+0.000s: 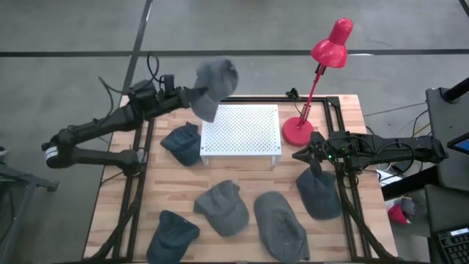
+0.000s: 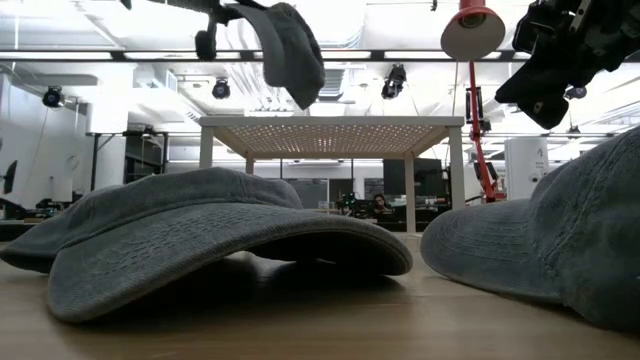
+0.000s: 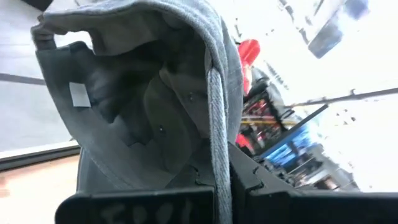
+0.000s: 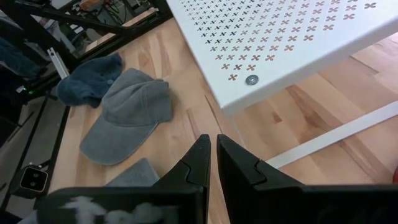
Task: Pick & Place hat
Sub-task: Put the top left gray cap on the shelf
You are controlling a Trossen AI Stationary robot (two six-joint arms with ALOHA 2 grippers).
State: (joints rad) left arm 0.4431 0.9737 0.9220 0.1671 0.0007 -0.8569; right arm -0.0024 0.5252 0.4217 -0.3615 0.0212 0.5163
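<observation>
A grey hat (image 1: 216, 88) is held in the air over the far left corner of the white perforated stand (image 1: 242, 128), with my left gripper (image 1: 192, 95) shut on it. In the left wrist view the hat's inside (image 3: 143, 93) and a small label face the camera. In the low view the hat (image 2: 290, 50) droops from the gripper high above the stand. My right gripper (image 1: 299, 155) waits shut at the stand's right side, above the table, touching nothing. My left gripper pinches a stitched edge of the hat (image 3: 217, 143) between its two fingers. The fingers come roughly level from the table's left. The hat is lifted clear of the table and stand, its crown beyond the fingers and sagging downward.
Several other hats lie on the wooden table: a dark blue one (image 1: 183, 143) left of the stand, grey ones (image 1: 222, 207) (image 1: 281, 224) (image 1: 320, 192) near the front, a blue one (image 1: 172, 235) at the near left. A red desk lamp (image 1: 322, 66) stands at the far right.
</observation>
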